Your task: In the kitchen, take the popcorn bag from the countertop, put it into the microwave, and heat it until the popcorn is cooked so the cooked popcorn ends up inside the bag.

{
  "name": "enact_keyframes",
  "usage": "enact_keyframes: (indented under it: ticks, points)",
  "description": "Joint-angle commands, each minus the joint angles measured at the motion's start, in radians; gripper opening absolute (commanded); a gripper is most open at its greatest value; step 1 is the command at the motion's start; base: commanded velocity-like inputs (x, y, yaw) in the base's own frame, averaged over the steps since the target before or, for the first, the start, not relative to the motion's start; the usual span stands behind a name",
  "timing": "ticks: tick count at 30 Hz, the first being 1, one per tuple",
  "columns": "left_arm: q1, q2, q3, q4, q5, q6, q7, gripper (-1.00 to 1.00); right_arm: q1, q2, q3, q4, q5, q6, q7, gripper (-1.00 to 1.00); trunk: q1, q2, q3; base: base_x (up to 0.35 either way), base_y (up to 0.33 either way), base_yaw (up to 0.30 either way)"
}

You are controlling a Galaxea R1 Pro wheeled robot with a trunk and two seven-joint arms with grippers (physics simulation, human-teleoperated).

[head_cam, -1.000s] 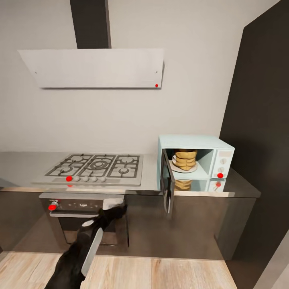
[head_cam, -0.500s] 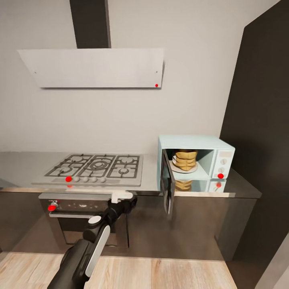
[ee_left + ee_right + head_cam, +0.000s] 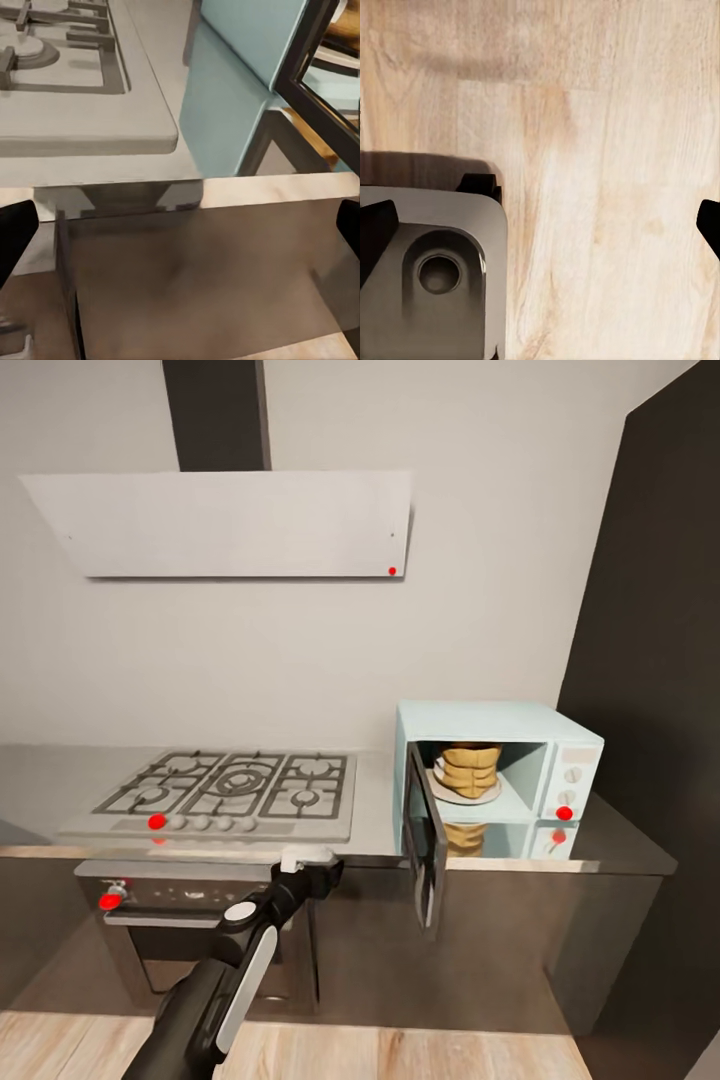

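Observation:
The pale blue microwave (image 3: 500, 775) stands on the grey countertop (image 3: 375, 825) with its dark glass door (image 3: 424, 848) swung open. Inside, the tan popcorn bag (image 3: 470, 767) sits upright on a white turntable plate. The popcorn itself is hidden. My left gripper (image 3: 312, 863) hangs at the counter's front edge, left of the open door, open and empty. In the left wrist view, the left gripper (image 3: 180, 232) faces the counter edge, the microwave (image 3: 240, 67) side and the door (image 3: 330, 124). My right gripper (image 3: 540, 221) is open over the wooden floor.
A steel gas hob (image 3: 225, 790) lies left of the microwave, with a black oven (image 3: 180, 920) below it and a white hood (image 3: 230, 525) above. A tall dark cabinet (image 3: 650, 710) stands at the right. The robot's grey base (image 3: 431, 270) sits under the right gripper.
My left arm has risen and moved right, from in front of the oven up to the counter edge. The head camera has also shifted, so the whole scene sits a little differently.

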Motion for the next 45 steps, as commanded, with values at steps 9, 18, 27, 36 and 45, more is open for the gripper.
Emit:
enact_keyframes:
  ticks: [9,18,27,36,45]
  points:
    - [-0.001,-0.006,-0.119,0.001,0.008,0.005,-0.002,1.0,-0.001,0.004,-0.008,0.003,0.003,-0.004,0.001,1.0,0.0,-0.001,-0.001,0.008,0.0,-0.185]
    - [-0.001,-0.006,-0.127,0.028,0.011,-0.116,-0.003,1.0,-0.001,0.004,-0.008,0.003,0.003,-0.003,0.001,1.0,0.0,-0.001,-0.001,0.0,0.0,-0.232]
    - [-0.001,-0.006,-0.128,0.033,0.011,-0.125,-0.003,1.0,-0.002,0.003,-0.008,0.003,0.005,-0.003,0.001,1.0,0.0,-0.001,-0.001,0.0,0.0,-0.038]
    - [-0.001,-0.006,-0.128,0.033,0.004,-0.127,-0.095,1.0,-0.001,0.002,-0.008,0.003,0.003,-0.003,-0.006,1.0,0.0,-0.001,-0.001,0.0,0.0,0.0]
    - [-0.001,-0.006,-0.128,0.033,0.003,-0.129,-0.119,1.0,-0.001,0.005,-0.008,0.003,0.003,-0.005,-0.006,1.0,0.0,-0.001,-0.001,0.0,0.0,-0.021]
